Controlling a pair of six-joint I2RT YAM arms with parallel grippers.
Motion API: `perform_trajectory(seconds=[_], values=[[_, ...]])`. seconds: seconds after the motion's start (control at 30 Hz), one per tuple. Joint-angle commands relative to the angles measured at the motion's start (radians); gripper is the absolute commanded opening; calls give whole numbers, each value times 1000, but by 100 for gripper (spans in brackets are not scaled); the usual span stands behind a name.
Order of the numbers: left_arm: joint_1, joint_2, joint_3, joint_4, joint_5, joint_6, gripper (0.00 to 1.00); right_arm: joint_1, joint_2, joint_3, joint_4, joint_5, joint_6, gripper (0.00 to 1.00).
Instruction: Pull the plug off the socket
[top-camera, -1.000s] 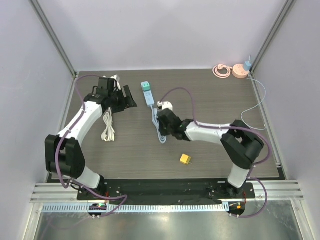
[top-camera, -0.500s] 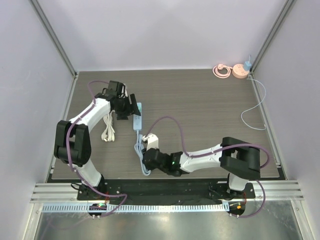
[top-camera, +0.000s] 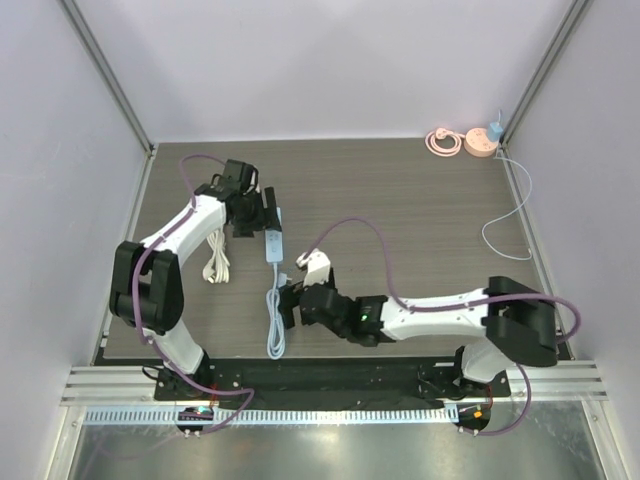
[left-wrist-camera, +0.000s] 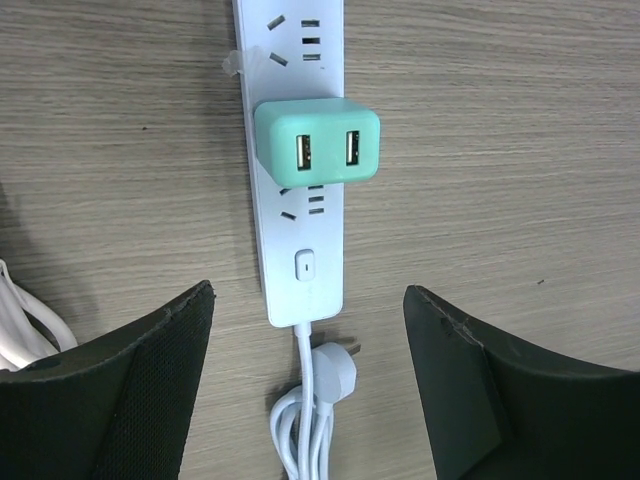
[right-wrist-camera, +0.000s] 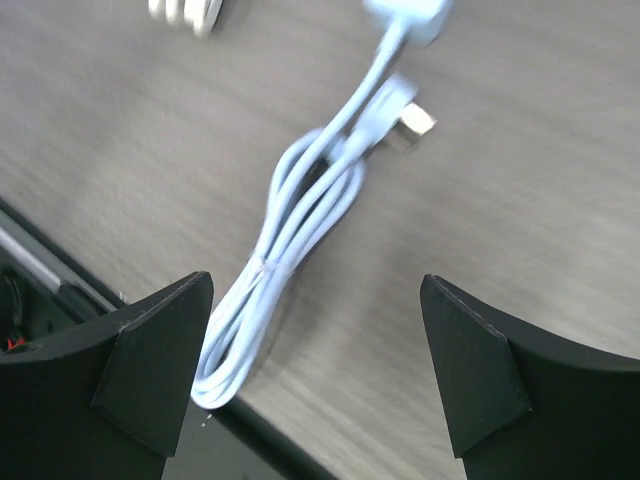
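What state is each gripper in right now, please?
Left gripper: open over the strip, holding nothing.
Right gripper: open above the cord, holding nothing.

Nothing readable anywhere, tbh. Power strip (left-wrist-camera: 322, 292) plain white, mint USB plug (left-wrist-camera: 317, 142) unmarked; tiny mark on strip's button (left-wrist-camera: 305, 265) too small to make out.

Power strip (top-camera: 272, 243): on the worktop (top-camera: 420, 220), left of centre, running far to near.
Plug (left-wrist-camera: 317, 143): in the strip, on the far side of its switch (left-wrist-camera: 305, 265).
Cord bundle (top-camera: 275, 322): at the strip's near end.
Spare cable (top-camera: 216, 255): left of the strip.
Round reel (top-camera: 445, 141): far right corner.
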Motion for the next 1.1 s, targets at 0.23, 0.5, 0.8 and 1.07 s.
perform_trajectory(seconds=[0.23,0.5,0.8,1.07], values=[[-3,42,79,43,-22,28,71,-234,-242,-164,1,-46,-72,90],[-7,85,94,72,-32,29,77,-356,-215,-55,-60,-169,-201,91],[-14,133,128,75,-48,40,71,-356,-242,-135,12,-215,-80,91],[-12,131,119,95,-80,61,63,-357,-259,-144,21,-243,-60,91]])
